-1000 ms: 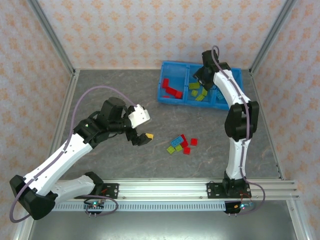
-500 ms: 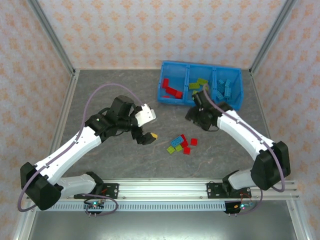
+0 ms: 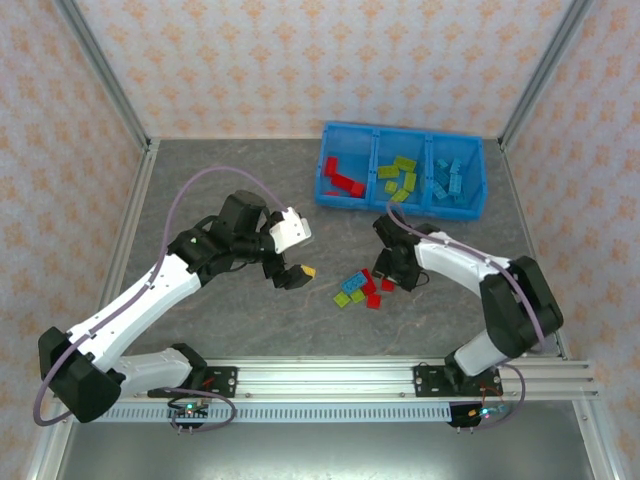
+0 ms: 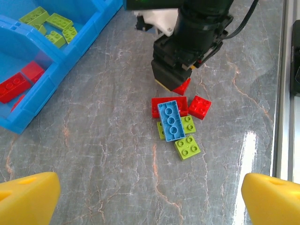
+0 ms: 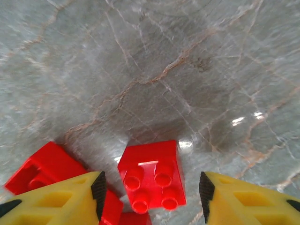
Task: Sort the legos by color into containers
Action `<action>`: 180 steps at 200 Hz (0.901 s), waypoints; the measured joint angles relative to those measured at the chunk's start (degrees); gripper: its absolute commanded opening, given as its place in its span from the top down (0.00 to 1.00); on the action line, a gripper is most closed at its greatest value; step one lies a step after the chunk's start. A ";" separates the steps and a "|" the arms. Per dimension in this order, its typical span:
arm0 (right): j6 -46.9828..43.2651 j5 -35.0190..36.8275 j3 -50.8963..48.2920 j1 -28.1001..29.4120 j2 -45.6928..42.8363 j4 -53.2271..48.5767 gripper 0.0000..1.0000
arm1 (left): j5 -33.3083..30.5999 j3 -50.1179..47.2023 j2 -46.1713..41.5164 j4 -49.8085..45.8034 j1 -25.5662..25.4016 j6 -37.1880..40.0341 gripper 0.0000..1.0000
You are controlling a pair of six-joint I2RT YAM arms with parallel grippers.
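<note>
Loose legos lie in a small pile (image 3: 360, 290) on the grey table: a light blue brick (image 4: 171, 119) on top of red and yellow-green ones. My right gripper (image 5: 150, 194) is low over the pile's right side. It is open, and its yellow fingers (image 5: 56, 199) straddle a red square brick (image 5: 152, 180) with gaps on both sides. My left gripper (image 3: 292, 277) hovers open and holds nothing, left of the pile. The blue bin (image 3: 400, 207) at the back holds red (image 3: 342, 178), yellow-green (image 3: 400, 178) and light blue (image 3: 450, 180) bricks in separate compartments.
A metal rail (image 3: 400, 372) runs along the near table edge, and patterned walls close the back and sides. In the left wrist view the right arm's black wrist (image 4: 194, 42) stands just behind the pile, and the bin's corner (image 4: 70, 56) is at upper left.
The right arm swung from over the bin down to the pile, and its jaws narrowed a little around the red brick. The left arm shifted slightly right, then held still.
</note>
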 measured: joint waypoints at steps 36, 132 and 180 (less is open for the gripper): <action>-1.29 -0.15 0.11 0.00 2.32 0.24 0.59 | 0.00 0.00 0.00 0.02 0.00 0.02 0.00; -1.64 1.29 11.93 0.00 -1.07 -1.33 0.73 | -0.04 0.00 0.00 0.59 0.00 -0.04 0.00; -4.46 2.97 38.66 -0.37 11.56 1.95 0.75 | -1.38 0.00 0.02 2.80 -0.04 -2.14 0.00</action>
